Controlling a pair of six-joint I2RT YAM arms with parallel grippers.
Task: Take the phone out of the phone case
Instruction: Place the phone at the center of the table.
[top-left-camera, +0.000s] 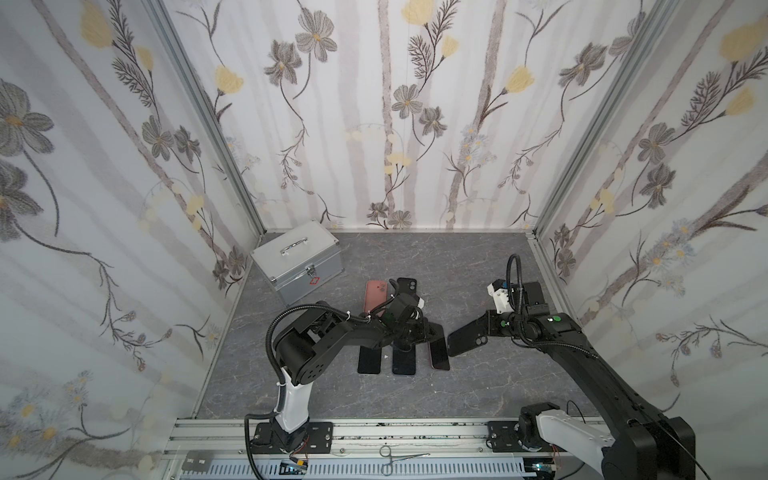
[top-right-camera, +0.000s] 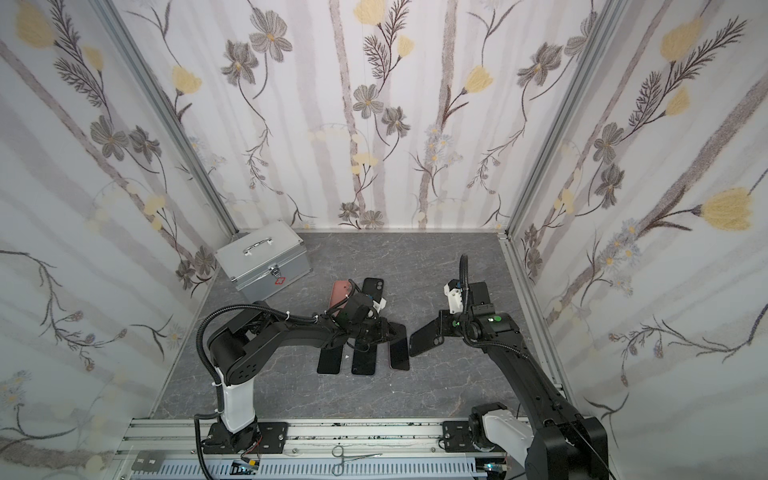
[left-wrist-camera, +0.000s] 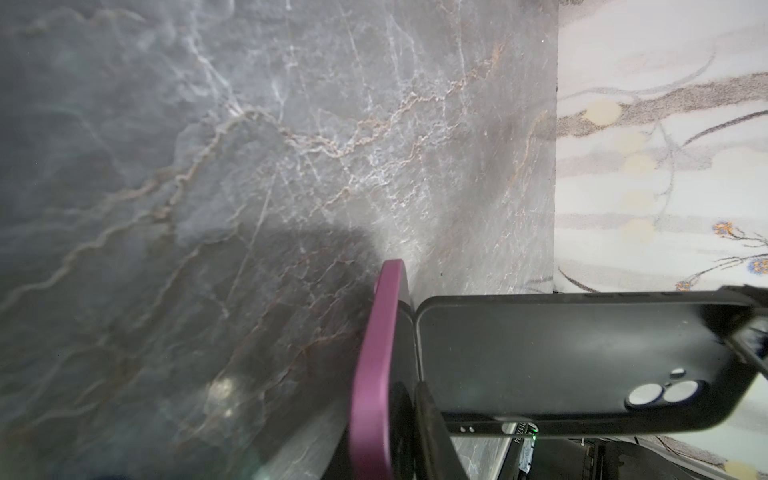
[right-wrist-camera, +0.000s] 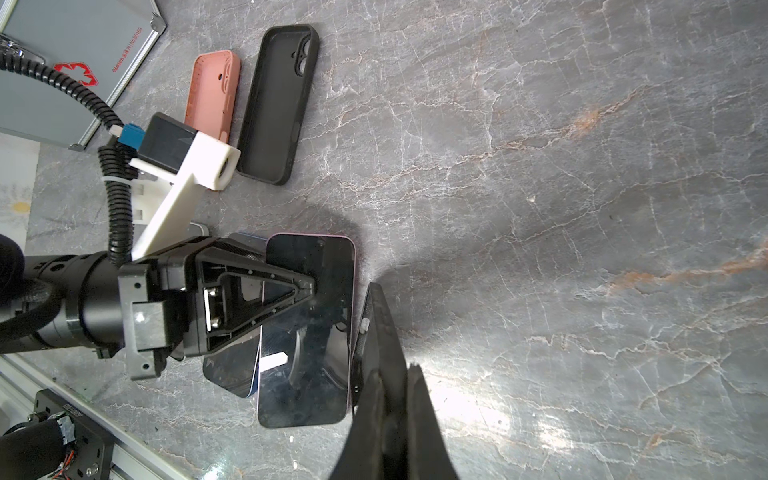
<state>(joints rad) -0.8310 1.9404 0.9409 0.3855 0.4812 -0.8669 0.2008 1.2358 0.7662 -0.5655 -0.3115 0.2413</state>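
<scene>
we see the right gripper (right-wrist-camera: 395, 372) pinched tight on one end of the black phone case (top-left-camera: 465, 338), holding it tilted over the worktop (top-left-camera: 436, 266), right of the middle. in the left wrist view the case's open inside faces the camera. its lens holes show pale there, so the case is empty.

the phone (right-wrist-camera: 307, 353), dark-screened with a pink-purple rim, is tilted up at the left gripper, just beside the held case. it is apart from a second dark phone (right-wrist-camera: 232, 370). a third dark phone (top-left-camera: 369, 359) lies on the far side of that one.

the left gripper (right-wrist-camera: 309, 289) hangs low over the rimmed phone. in the left wrist view the phone's purple edge runs right alongside one black finger (left-wrist-camera: 430, 419). we cannot tell whether the jaws clamp the phone or stand free of it.

behind the phones, an empty black case (right-wrist-camera: 278, 104) and a salmon-pink case (right-wrist-camera: 212, 91) lie side by side. a silver box (top-left-camera: 297, 257) with a handle sits in the back left corner.
</scene>
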